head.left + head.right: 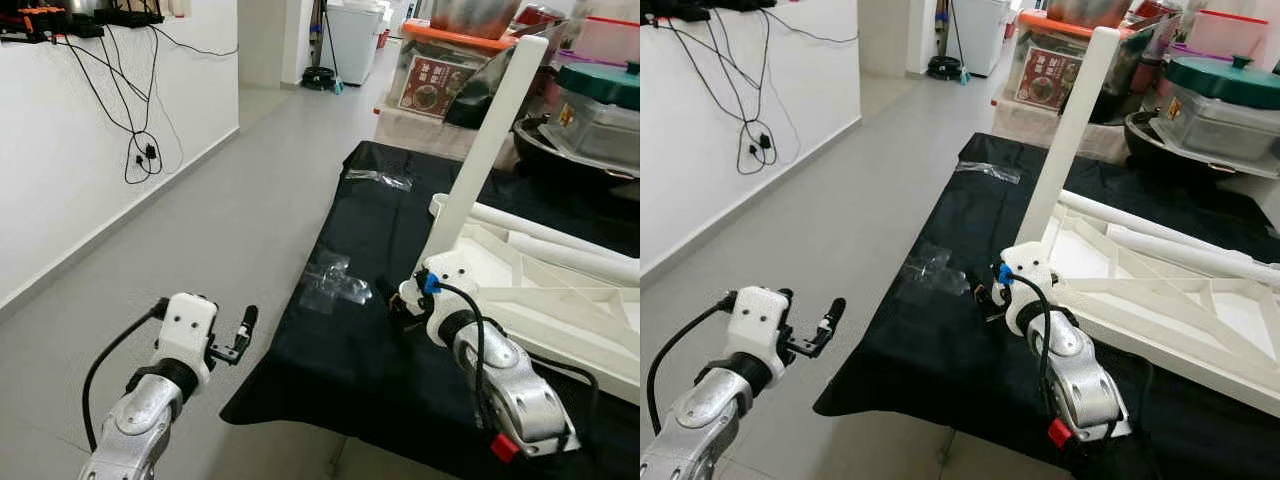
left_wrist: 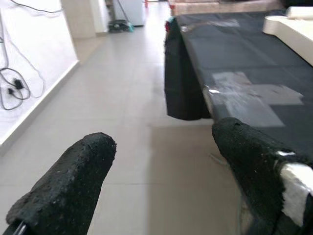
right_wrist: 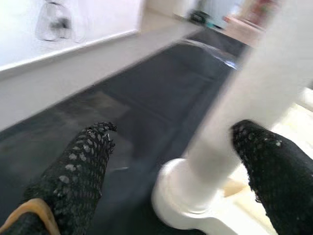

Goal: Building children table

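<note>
Left eye view shows one white children table (image 1: pixel 560 300) lying upside down on a black cloth (image 1: pixel 360 330) that covers a low surface. One white table leg (image 1: pixel 485 150) stands upright at the table's near left corner, in its round socket. Two more white legs (image 1: pixel 560 245) lie flat on the underside of the table, which has diagonal ribs.

The right gripper (image 3: pixel 171 161) is at the foot of the upright leg. Its two black fingers (image 3: pixel 80 166) are spread wide, one on each side of the leg's base (image 3: pixel 195 191), and I cannot see that they touch it (the right wrist view is a little blurred). It holds nothing. A blue clip sits on the right wrist, with a black cable running back along the silver arm.

Clear tape is stuck to the cloth in two places: one cross of tape strips near the right gripper, and one thin strip (image 1: pixel 378 179) further away.

The left gripper (image 1: pixel 243 335) hangs over the grey tile floor (image 1: pixel 220 220), apart from the cloth's edge. Its fingers (image 2: pixel 68 181) are open wide and hold nothing.

Behind the table stand storage boxes (image 1: pixel 440 75) and a pot with a green lid (image 1: pixel 600 85). Black cables (image 1: pixel 140 150) hang down on the white wall to the left.
</note>
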Available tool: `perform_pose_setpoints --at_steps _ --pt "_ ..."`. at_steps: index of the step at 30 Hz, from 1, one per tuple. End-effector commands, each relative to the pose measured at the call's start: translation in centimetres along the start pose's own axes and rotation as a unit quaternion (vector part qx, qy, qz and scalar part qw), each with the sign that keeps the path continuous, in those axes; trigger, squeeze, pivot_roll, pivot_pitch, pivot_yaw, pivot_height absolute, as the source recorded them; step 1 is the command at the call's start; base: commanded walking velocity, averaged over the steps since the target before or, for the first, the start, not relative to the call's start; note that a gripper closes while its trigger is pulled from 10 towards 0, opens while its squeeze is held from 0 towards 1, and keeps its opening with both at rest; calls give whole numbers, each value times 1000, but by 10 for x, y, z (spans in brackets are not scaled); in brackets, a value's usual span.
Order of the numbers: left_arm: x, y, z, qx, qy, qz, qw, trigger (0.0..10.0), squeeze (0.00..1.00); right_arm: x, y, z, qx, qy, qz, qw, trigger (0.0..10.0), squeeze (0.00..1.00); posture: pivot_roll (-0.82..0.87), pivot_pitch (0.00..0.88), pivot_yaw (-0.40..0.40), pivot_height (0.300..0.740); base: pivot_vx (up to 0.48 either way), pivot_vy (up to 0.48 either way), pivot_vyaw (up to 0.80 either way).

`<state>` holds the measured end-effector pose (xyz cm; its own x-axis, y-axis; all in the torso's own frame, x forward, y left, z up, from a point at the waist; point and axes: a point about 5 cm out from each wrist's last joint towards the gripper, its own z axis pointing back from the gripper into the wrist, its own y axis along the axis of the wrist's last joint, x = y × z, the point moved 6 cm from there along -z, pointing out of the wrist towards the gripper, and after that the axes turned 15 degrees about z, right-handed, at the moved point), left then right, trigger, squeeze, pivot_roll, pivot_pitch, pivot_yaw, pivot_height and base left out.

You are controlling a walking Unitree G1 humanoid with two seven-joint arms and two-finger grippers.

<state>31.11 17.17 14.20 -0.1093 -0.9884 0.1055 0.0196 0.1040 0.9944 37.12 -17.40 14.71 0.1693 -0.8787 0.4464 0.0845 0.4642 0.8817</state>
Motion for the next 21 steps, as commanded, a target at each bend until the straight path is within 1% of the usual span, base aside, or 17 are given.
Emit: perform_pose_setpoints --at_steps 1,3,4,5,7,8,9,10,11,12,13,14,15,17,19,20,21 --pt "-26 18 1 37 66 -5 997 10000 0 12 -9 -1 -34 -26 -2 999 10000 0 64 0 -124 740 0 0 0" --pt "-30 21 2 41 75 -6 996 10000 0 11 -10 -2 -41 -24 6 999 10000 0 64 0 -124 740 0 0 0" --pt "-31 25 2 46 75 -16 996 10000 0 13 -4 0 -17 -36 4 999 10000 0 70 0 -127 740 0 0 0" --pt "-31 27 2 47 74 -28 996 10000 0 20 0 4 -3 -60 21 998 10000 0 70 0 -128 740 0 0 0" --pt "-31 28 2 47 72 -42 995 10000 0 30 4 8 13 -100 36 994 10000 0 70 0 -128 740 0 0 0" --pt "-31 26 4 43 73 -47 995 10000 0 38 6 10 20 -125 56 990 10000 0 72 0 -130 740 0 0 0" --pt "-31 25 5 41 74 -50 995 10000 0 43 7 12 26 -140 68 987 10000 0 72 0 -130 740 0 0 0" --pt "-29 22 6 37 68 -52 996 10000 0 52 9 15 35 -168 77 982 10000 0 69 0 -130 740 0 0 0" --pt "-29 22 6 37 68 -52 996 10000 0 52 9 15 35 -168 77 982 10000 0 69 0 -130 740 0 0 0" --pt "-27 20 7 34 65 -53 996 10000 0 58 10 17 40 -186 81 978 10000 0 69 0 -130 740 0 0 0" --pt "-23 17 9 31 58 -57 996 10000 0 64 7 20 37 -202 68 976 10000 0 67 0 -131 740 0 0 0" --pt "-23 17 9 31 58 -57 996 10000 0 64 7 20 37 -202 68 976 10000 0 67 0 -131 740 0 0 0" --pt "-20 16 9 30 52 -56 997 10000 0 67 7 23 39 -206 56 976 10000 0 66 0 -131 740 0 0 0" --pt "-14 14 10 32 45 -54 997 10000 0 63 10 26 55 -181 28 982 10000 0 63 0 -130 740 0 0 0" --pt "-12 15 9 33 43 -54 997 10000 0 61 12 27 63 -176 25 982 10000 0 61 0 -130 740 0 0 0" --pt "-10 14 9 35 40 -51 997 10000 0 54 15 28 71 -166 23 983 10000 0 58 0 -128 740 0 0 0" --pt "-10 14 9 35 40 -51 997 10000 0 54 15 28 71 -166 23 983 10000 0 58 0 -128 740 0 0 0"
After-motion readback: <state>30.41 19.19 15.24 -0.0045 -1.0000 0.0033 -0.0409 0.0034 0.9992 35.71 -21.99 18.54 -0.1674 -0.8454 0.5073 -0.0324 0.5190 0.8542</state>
